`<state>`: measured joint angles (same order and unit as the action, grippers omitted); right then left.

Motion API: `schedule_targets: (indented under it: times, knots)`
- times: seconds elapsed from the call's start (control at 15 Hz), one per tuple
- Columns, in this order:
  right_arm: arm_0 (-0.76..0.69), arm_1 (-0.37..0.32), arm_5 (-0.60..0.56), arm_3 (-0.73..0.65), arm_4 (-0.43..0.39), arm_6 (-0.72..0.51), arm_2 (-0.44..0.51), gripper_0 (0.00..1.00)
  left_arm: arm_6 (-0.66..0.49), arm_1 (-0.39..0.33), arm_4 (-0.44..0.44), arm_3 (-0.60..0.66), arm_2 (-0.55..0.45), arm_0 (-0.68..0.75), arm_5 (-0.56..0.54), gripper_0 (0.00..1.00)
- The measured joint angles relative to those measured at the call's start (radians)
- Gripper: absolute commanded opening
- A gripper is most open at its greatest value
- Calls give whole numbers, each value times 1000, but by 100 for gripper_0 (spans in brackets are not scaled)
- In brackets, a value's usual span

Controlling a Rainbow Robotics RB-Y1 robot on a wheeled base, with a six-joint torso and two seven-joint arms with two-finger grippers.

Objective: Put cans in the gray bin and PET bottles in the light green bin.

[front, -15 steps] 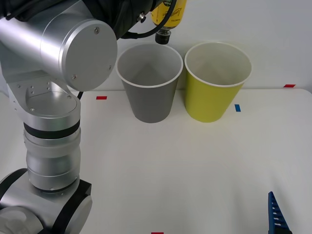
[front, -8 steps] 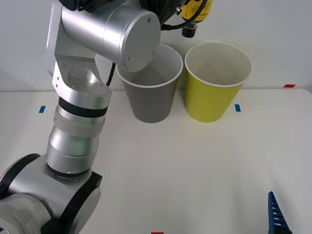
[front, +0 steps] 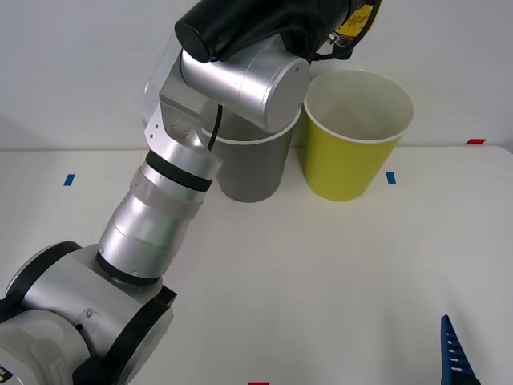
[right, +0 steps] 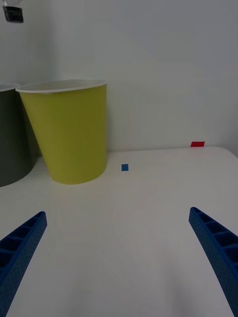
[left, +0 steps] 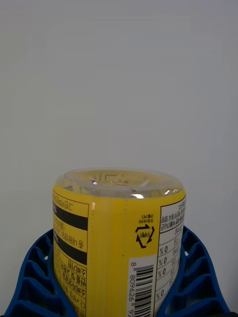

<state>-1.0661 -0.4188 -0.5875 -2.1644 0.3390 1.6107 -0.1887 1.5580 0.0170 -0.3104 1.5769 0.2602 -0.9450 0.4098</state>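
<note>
A PET bottle [left: 119,242] with a yellow label is clamped between the blue fingers of my left gripper [left: 119,282]. It hangs cap down [front: 346,50] at the top of the front view, just over the far left rim of the light green bin [front: 353,160]. The gray bin [front: 256,172] stands to the left of that bin, and my left arm crosses in front of its upper part. My right gripper [right: 116,213] is open and empty, low over the table's near right corner. From there I see the light green bin [right: 69,133] and the gray bin [right: 12,143].
Small tape marks lie on the white table [front: 321,281]: blue [front: 390,177] beside the light green bin, red [front: 476,141] at the far right, blue [front: 69,179] at the left. A wall stands close behind both bins.
My left arm has swung to the right with the bottle, from above the gray bin to above the light green bin's rim. The right gripper has stayed put.
</note>
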Motion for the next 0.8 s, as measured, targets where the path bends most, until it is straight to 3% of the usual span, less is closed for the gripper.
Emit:
schedule_targets:
  times: [0.8]
  knots:
    - [0, 0, 0, 0, 0, 0, 0, 100, -47, 0, -8, -263, 76, -85, -262, 0]
